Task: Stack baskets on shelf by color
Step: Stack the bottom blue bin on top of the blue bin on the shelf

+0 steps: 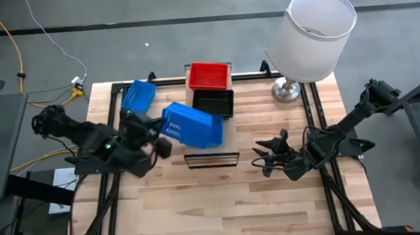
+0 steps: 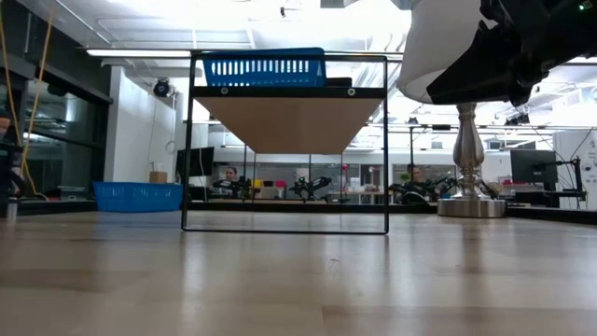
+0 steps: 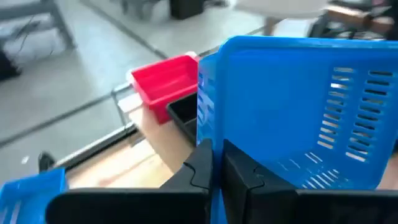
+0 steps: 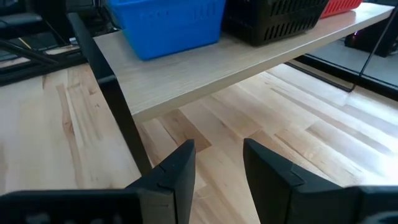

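My left fingers (image 3: 211,168) are matt black plastic, pinching the smooth, slightly glossy plastic wall of a slotted blue basket (image 3: 298,112). The shelf (image 4: 205,71) is pale, smooth wood on thin matt black metal; the table (image 1: 224,199) is striped, satin-finished wood.

left pincer (image 3: 216,169): fingers clamped together, mid-table | right pincer (image 4: 217,163): fingers apart, low over right side
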{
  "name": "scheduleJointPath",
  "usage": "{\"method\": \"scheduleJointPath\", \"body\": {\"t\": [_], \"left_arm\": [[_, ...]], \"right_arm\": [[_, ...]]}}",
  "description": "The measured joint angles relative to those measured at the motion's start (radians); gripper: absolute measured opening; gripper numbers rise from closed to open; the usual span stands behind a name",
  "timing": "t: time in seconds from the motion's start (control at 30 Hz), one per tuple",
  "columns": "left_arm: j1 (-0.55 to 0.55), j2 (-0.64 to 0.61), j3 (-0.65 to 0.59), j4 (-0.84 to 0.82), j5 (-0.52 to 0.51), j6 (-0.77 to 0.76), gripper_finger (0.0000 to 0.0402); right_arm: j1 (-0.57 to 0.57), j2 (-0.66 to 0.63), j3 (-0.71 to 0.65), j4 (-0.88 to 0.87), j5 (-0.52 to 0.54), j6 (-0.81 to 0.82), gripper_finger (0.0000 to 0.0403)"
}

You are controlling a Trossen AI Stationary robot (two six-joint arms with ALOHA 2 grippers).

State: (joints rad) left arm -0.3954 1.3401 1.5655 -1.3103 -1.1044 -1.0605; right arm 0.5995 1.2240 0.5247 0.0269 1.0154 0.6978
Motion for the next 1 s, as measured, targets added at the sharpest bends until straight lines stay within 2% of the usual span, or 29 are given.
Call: {"method": "scheduleJointPath", "body": {"t": [0.13, 0.27, 0.47, 0.7, 1.0], "left_arm": [[0.103, 0.022, -0.059, 0.022, 0.074, -0.01, 0.0006], [0.141, 0.024, -0.106, 0.03, 0.062, -0.067, 0.0007], [0.17, 0.025, -0.197, 0.079, 0.115, -0.156, 0.0008], [0.173, 0.025, -0.264, 0.232, 0.129, -0.129, 0.0009], [0.172, 0.051, -0.278, 0.369, 0.15, -0.114, 0.0009]], "right_arm": [[0.0, 0.0, 0.0, 0.0, -0.001, 0.002, 0.0122], [0.0, 0.0, 0.0, 0.0, -0.001, 0.002, 0.0122], [0.0, 0.0, 0.0, 0.0, -0.001, 0.002, 0.0122], [0.0, 0.0, 0.0, 0.0, 0.004, 0.002, 0.0122], [0.0, 0.0, 0.0, 0.0, 0.006, 0.002, 0.0122]]}}
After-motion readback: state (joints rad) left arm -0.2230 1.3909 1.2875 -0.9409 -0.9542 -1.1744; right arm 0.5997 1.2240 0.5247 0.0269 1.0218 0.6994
